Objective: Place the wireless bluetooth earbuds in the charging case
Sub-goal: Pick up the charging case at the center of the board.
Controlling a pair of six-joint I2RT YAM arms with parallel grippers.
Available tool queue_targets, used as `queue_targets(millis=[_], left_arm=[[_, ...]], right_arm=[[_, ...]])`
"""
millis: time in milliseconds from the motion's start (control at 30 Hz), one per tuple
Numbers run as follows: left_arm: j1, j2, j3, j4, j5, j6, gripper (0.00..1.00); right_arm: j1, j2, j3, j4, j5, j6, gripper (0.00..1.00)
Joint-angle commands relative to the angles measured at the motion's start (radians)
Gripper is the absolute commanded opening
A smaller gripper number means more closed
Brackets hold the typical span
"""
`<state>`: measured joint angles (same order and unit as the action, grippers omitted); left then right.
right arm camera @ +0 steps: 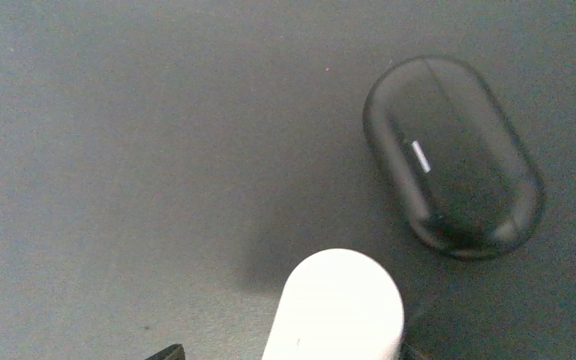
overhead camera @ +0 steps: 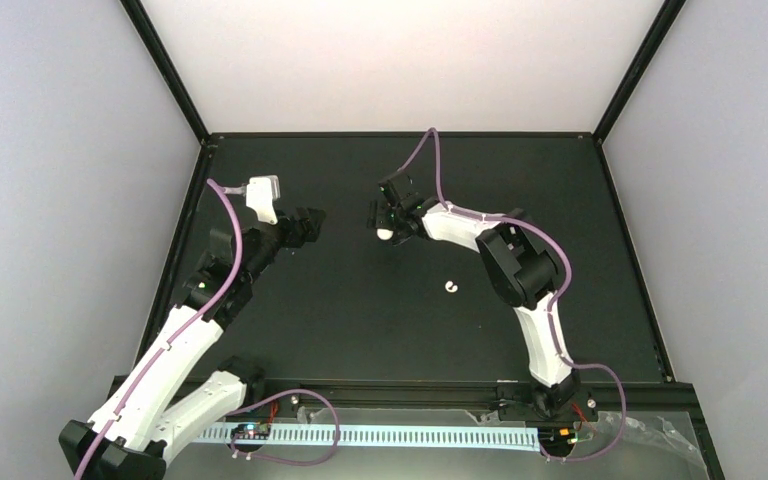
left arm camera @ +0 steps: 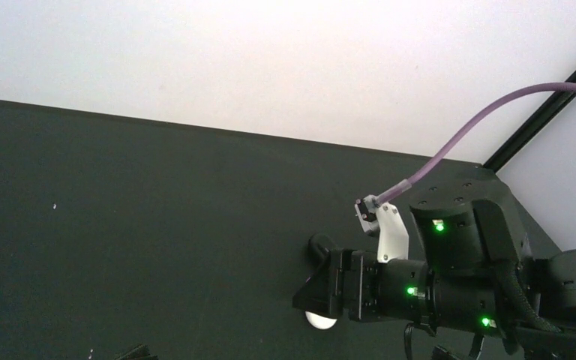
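We see one tiny glossy white rounded plastic earbud point(overhead camera: 450, 286) lying by itself. Well apart from it, farther back and to the left, sits the smooth white pill-shaped plastic charging case point(right arm camera: 337, 307); its lid state is unclear.

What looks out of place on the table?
One tiny white earbud lies alone on the black table, well apart from the white case at the right gripper and the closed black case beside it. It looks stray, since it belongs inside a case. Nothing looks spilled or broken.
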<state>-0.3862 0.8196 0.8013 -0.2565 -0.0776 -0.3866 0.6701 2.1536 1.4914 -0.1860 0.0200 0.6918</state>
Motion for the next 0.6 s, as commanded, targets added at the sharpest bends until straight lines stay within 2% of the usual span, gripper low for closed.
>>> queue_targets(millis=[0,167,367,567], left_arm=[[0.0,-0.008,0.007,0.022,0.012,-0.01,0.99],[0.0,-0.014,0.006,0.023,0.021,-0.013,0.99],[0.0,-0.029,0.006,0.022,0.009,-0.012,0.99],[0.0,-0.04,0.006,0.023,0.012,-0.011,0.99]], right_arm=[[0.013,0.049,0.063,-0.127,0.128,-0.077,0.73],[0.022,0.089,0.121,-0.193,0.183,-0.117,0.64],[0.038,0.14,0.217,-0.283,0.199,-0.147,0.59],[0.052,0.14,0.224,-0.307,0.188,-0.173,0.53]])
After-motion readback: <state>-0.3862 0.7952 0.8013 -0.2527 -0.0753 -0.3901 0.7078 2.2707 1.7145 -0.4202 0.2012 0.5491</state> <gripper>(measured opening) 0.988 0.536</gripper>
